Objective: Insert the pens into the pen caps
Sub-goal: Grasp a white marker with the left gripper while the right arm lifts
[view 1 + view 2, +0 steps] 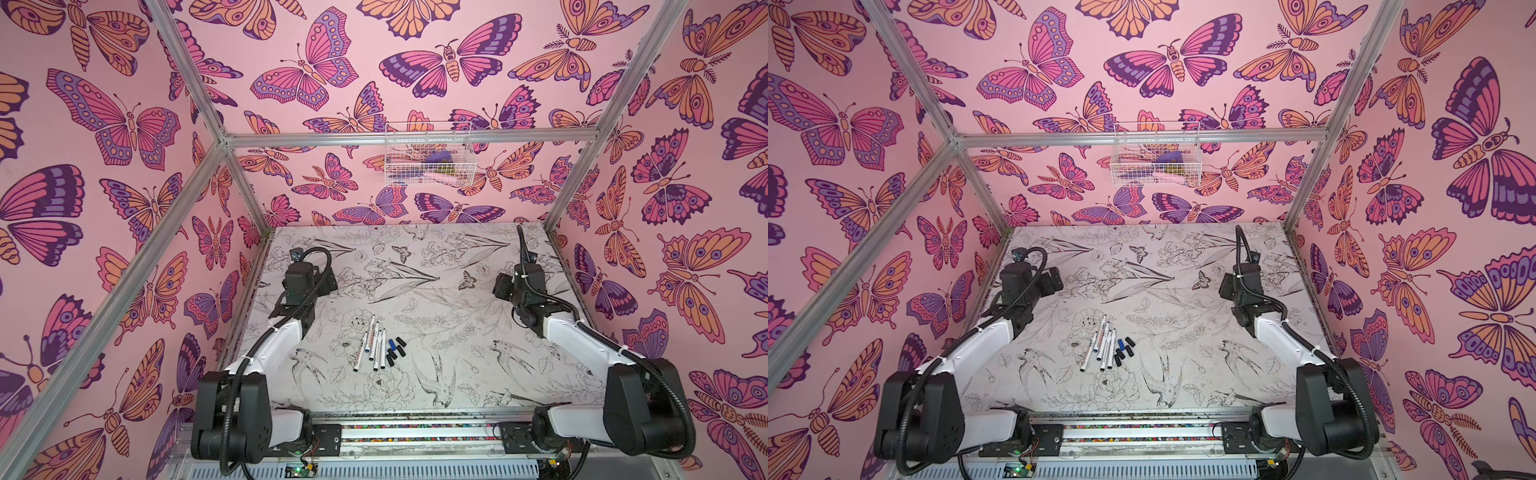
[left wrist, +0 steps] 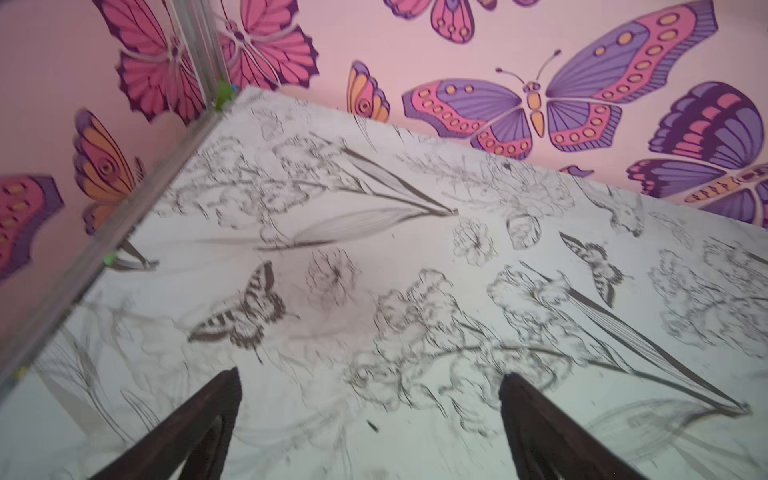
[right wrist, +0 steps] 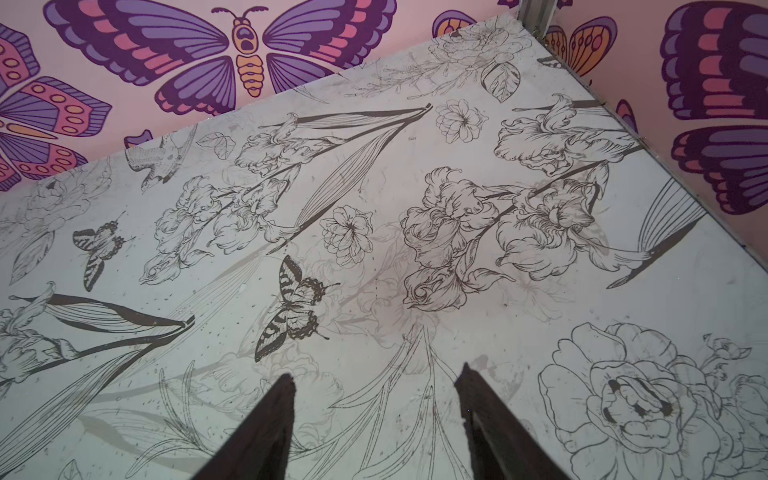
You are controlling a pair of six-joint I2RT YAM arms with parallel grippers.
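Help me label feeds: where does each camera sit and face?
Top views: high over the table's near edge, facing down and back: pens, caps, left arm, right arm.
Left wrist: on left arm, faces far-left corner; open left tool.
Right wrist: on right arm, faces far-right corner; open right tool.
Shared: table, wall.

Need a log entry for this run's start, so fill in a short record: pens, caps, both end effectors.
pens: about five, lying side by side on the table
pen caps: loose cluster beside the pens, mostly black, one blue
left end effector: open, empty, over bare table
right end effector: open, empty, over bare table
progress: caps lie apart from the pens
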